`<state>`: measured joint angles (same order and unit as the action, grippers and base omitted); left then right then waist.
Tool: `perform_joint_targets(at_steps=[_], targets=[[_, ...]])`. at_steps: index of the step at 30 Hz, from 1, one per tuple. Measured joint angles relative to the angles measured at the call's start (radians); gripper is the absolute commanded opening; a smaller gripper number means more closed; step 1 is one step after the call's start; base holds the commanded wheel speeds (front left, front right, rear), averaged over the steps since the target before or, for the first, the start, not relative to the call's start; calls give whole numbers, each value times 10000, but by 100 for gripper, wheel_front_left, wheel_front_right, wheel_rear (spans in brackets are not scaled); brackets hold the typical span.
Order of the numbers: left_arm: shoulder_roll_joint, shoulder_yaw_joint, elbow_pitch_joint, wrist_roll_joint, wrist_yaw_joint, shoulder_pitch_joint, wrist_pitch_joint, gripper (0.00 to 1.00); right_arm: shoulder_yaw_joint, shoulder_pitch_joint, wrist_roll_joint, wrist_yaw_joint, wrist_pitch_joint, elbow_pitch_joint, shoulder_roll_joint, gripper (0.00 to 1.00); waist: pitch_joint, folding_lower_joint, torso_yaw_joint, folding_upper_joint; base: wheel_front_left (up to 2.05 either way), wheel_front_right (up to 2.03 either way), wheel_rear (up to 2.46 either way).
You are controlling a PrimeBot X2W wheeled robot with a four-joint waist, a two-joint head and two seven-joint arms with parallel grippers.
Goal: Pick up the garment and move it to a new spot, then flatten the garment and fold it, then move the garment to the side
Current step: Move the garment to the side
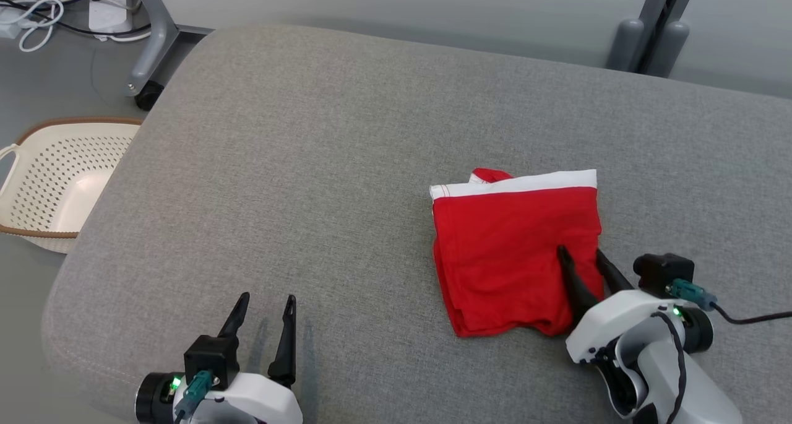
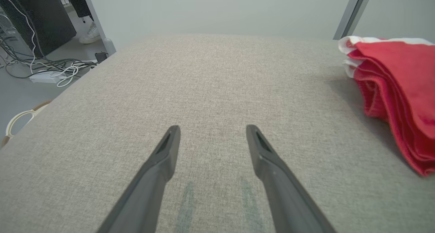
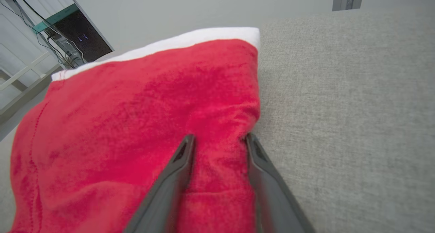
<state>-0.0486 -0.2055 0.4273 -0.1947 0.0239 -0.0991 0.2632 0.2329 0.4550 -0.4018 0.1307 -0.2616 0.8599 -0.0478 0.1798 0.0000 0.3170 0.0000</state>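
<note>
Head view: red garment (image 1: 516,250) lies at 4 o'clock on the cushion (image 1: 309,164); right hand (image 1: 580,252) reaches from 5 o'clock, fingers parted astride its right edge. Left hand (image 1: 266,299), 7 o'clock, gapes empty.

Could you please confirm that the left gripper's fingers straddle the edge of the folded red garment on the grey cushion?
Not quite: it is the right gripper whose fingers straddle the edge of the folded red garment on the grey cushion, as the right wrist view shows.
</note>
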Motion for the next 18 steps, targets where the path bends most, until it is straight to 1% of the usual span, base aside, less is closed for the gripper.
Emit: perform_joint_targets(at_steps=[1,5,10,14,15,18], targets=[[-4,6,-4,0,6,-32,2,100,59,83,-36,0,0,8,-4,0,42,0,-12,0,0,0,0],[0,6,-33,6,35,-129,2,100,48,198,-144,2,0,-36,13,0,91,0,-219,0,0,0,0],[-6,77,-13,94,2,-125,0,100,127,57,-307,2,0,-267,12,0,-16,0,-770,0,0,0,0],[0,82,12,105,-52,-105,0,100,439,-213,-349,2,0,-395,8,0,-148,0,-1481,0,0,0,0],[0,67,21,136,-65,-109,0,100,485,-339,-378,2,0,-449,12,0,-212,0,-1908,0,0,0,0],[4,33,27,190,-94,-121,0,100,629,-412,-456,2,0,-545,-2,0,-295,0,-2633,0,0,0,0]])
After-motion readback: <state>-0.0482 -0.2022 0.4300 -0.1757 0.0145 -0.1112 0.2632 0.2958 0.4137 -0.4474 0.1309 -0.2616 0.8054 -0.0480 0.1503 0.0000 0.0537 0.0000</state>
